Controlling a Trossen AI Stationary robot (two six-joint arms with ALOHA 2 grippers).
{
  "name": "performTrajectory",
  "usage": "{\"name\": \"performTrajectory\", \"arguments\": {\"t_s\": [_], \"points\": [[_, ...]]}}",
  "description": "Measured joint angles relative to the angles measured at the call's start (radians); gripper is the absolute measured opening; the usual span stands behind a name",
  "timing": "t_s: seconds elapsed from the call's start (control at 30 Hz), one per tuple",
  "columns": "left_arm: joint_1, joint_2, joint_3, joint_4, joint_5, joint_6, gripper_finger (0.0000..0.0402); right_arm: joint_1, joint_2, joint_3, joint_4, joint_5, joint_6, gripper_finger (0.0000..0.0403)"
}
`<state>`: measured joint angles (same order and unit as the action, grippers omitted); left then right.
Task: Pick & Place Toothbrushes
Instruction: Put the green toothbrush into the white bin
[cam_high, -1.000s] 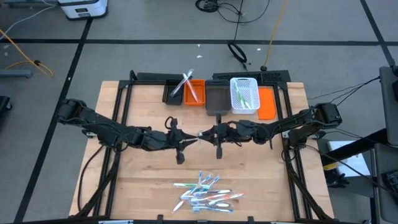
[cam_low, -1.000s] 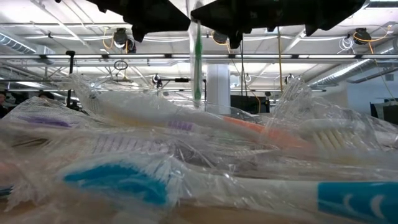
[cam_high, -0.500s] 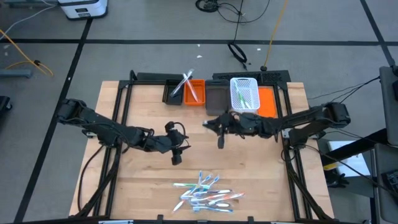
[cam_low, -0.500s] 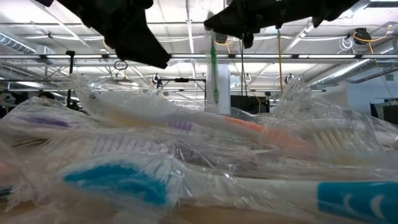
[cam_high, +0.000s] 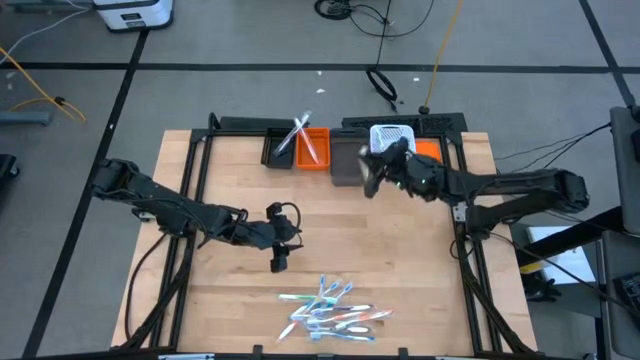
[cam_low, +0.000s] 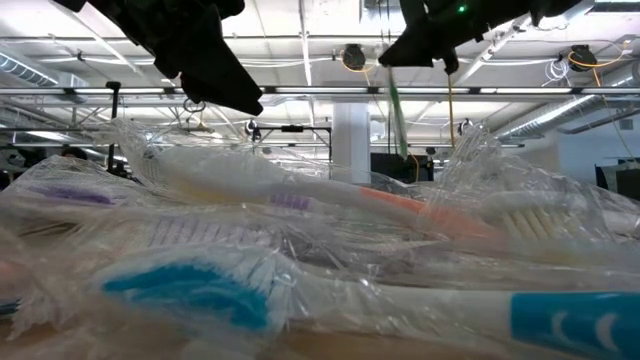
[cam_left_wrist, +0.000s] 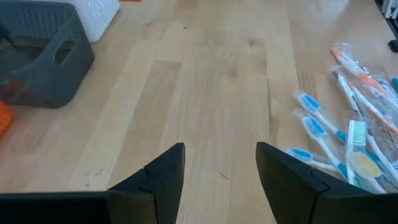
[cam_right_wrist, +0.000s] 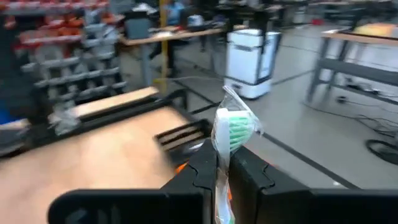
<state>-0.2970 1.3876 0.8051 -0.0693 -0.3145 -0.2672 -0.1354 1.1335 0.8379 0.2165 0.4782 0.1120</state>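
Observation:
A pile of wrapped toothbrushes (cam_high: 330, 312) in white, blue and pink-red lies on the table near its near edge; it fills the front of the low view (cam_low: 300, 260) and shows in the left wrist view (cam_left_wrist: 348, 140). My left gripper (cam_high: 280, 252) (cam_left_wrist: 221, 168) hovers open just beyond the pile, empty. My right gripper (cam_high: 372, 176) (cam_right_wrist: 225, 163) is raised beside the grey bin (cam_high: 347, 160) and the white bin (cam_high: 392, 140), shut on a green toothbrush (cam_low: 397, 115) in clear wrap. My right gripper pinches the green toothbrush between its two fingers (cam_right_wrist: 202, 177) on the wrapped handle just below the head (cam_right_wrist: 222, 155). The green-bristled head (cam_right_wrist: 235, 129) sticks out past the fingertips. In the low view the toothbrush is lifted clear and hangs below the gripper, slightly tilted.
Along the far edge stand a black bin (cam_high: 278, 150), an orange bin (cam_high: 313, 148) with toothbrushes in it, the grey bin, the white bin holding green ones, and another orange bin (cam_high: 430, 165). Bare wood lies between the bins and the pile.
The two grippers, close together at mid-table a second ago, have parted. My right gripper has carried the green toothbrush toward the far edge and to the right, up to the grey and white bins, and the toothbrush now hangs tilted. My left gripper has drawn back toward the pile.

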Motion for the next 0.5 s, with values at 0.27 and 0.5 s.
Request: {"name": "performTrajectory", "arguments": {"t_s": [0.27,0.5], "points": [[0.0,0.0,0.0,0.017,0.0,-0.001,0.02,-0.164,-0.026,0.0,-0.124,0.03,0.046,0.0013],[0.001,0.0,0.0,0.024,-0.001,-0.001,0.02,-0.281,-0.026,0.0,-0.173,0.02,0.069,0.0013]]}}
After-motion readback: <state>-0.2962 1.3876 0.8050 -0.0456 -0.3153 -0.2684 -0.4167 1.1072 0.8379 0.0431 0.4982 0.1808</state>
